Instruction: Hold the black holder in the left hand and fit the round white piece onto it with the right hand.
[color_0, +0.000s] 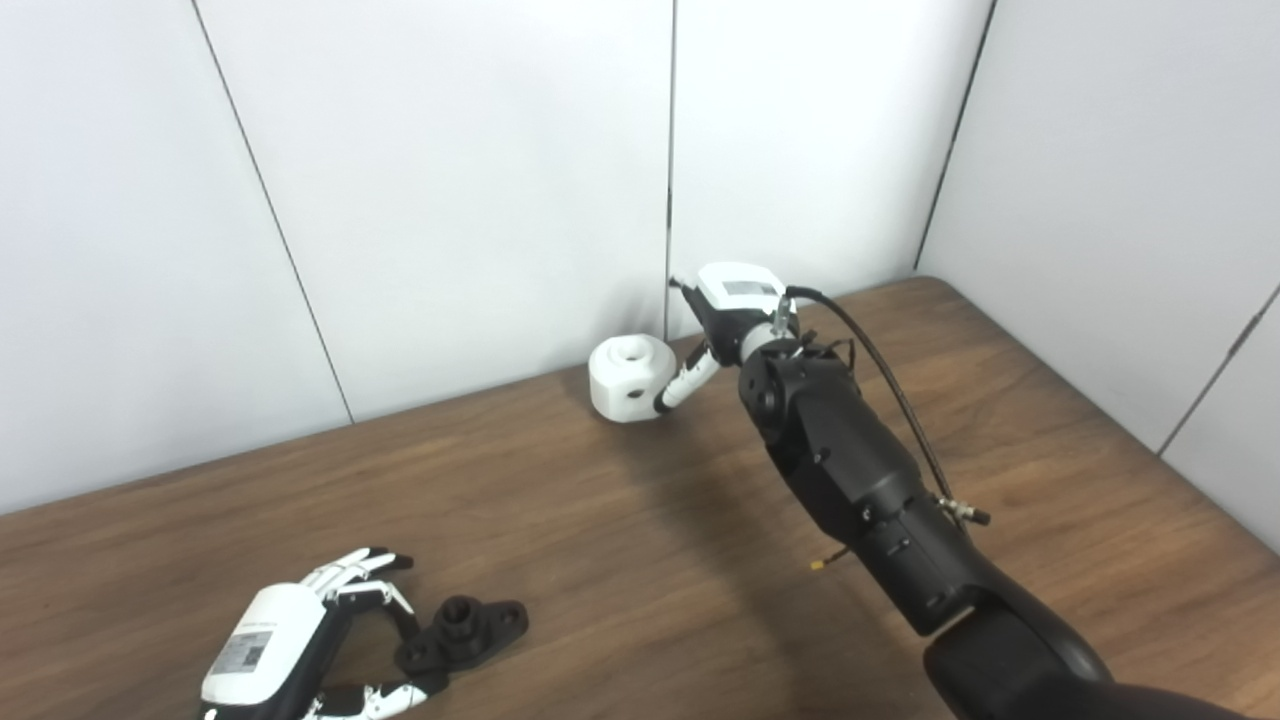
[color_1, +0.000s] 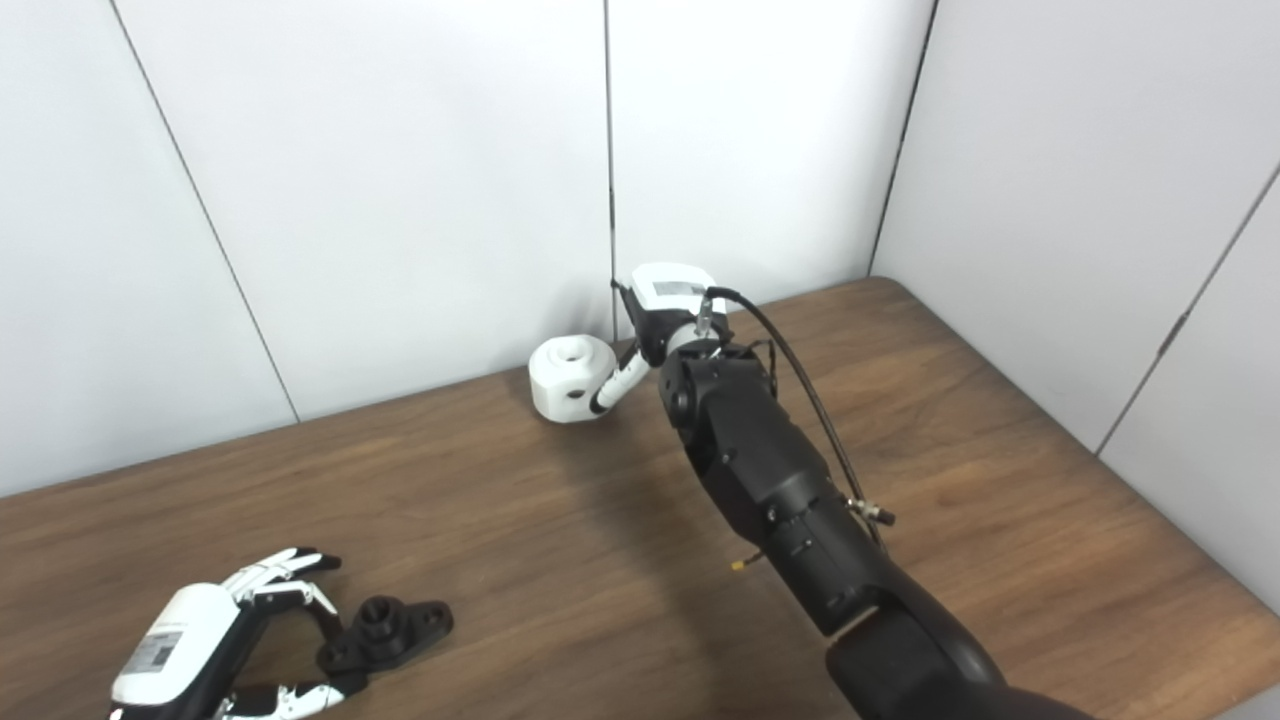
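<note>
The black holder (color_0: 465, 630) lies flat on the wooden table (color_0: 620, 540) at the front left, a flanged piece with a short round boss pointing up. My left hand (color_0: 290, 650) grips it between thumb and finger. Its fingers (color_0: 360, 570) and thumb are at either side of the holder's left end. The round white piece (color_0: 630, 378), with a hole in its top, stands at the back of the table by the wall. My right hand (color_0: 735, 305) reaches it from the right with the thumb lying against its near side. The other fingers point past it toward the wall and are mostly hidden.
White wall panels (color_0: 450, 200) close off the back and the right side of the table. The right forearm (color_0: 850, 470) stretches diagonally across the table's middle, with a black cable (color_0: 890, 390) looping along it. The table's rounded back right corner (color_0: 930, 285) is near the hand.
</note>
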